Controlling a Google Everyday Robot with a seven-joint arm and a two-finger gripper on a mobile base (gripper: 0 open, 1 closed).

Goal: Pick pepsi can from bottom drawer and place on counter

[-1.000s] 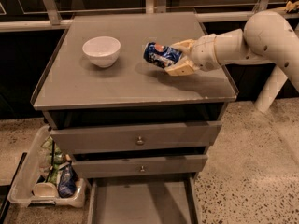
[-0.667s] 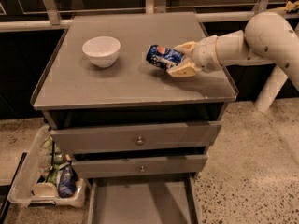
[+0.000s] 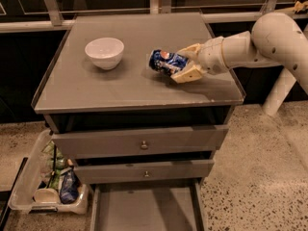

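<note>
The pepsi can [image 3: 166,62] is dark blue with a round logo and lies tilted on its side over the counter [image 3: 125,88], right of centre. My gripper [image 3: 185,63] reaches in from the right on the white arm and is opening at the can's right end; the can is low over the slab, and I cannot tell whether it touches. The bottom drawer [image 3: 144,208] stands pulled open at the foot of the cabinet, its floor bare.
A white bowl [image 3: 104,52] stands on the counter's left half. Two closed drawer fronts with small knobs [image 3: 144,145] are below the slab. A clear bin [image 3: 48,182] with bags and cups sits on the floor at left. A white post [image 3: 279,88] stands at right.
The gripper and the can have barely moved. The bowl and drawers have not moved.
</note>
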